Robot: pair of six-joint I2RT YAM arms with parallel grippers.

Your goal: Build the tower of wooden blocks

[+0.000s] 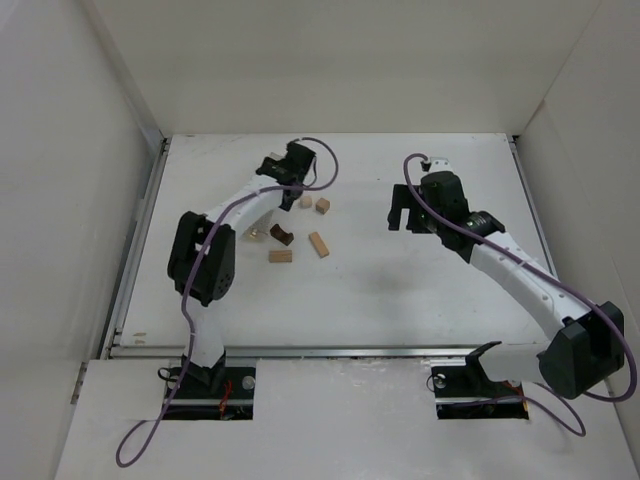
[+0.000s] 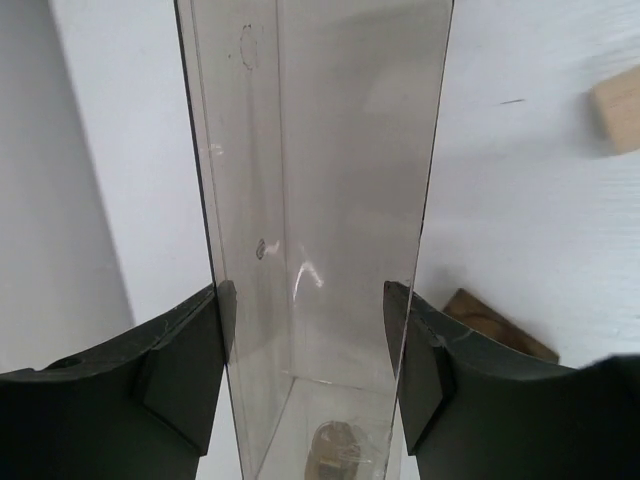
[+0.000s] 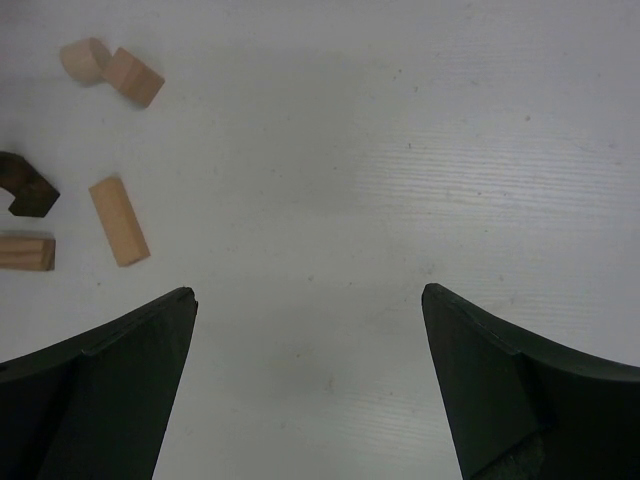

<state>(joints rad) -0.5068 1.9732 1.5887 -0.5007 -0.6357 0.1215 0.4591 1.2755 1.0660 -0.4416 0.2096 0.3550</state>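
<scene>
Clamping claw, left: left gripper [image 2: 310,340] pinches the clear rectangular plastic box [image 2: 320,180] between its finger pads, a little left of centre.
Spread claw, right: right gripper [image 3: 308,295] hangs with fingers wide apart over the white table [image 3: 420,150].
Task pieces: wood block tower unbuilt; dark brown arch-shaped block [image 3: 25,185] and four pale tan wooden blocks [image 3: 118,220] lie unstacked, near the left gripper, well left of the right gripper.

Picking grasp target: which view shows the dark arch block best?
Right wrist: the dark arch block shows its curved shape, near the left edge. Top external shows it small. Left wrist: only an unclear brown piece.
</scene>
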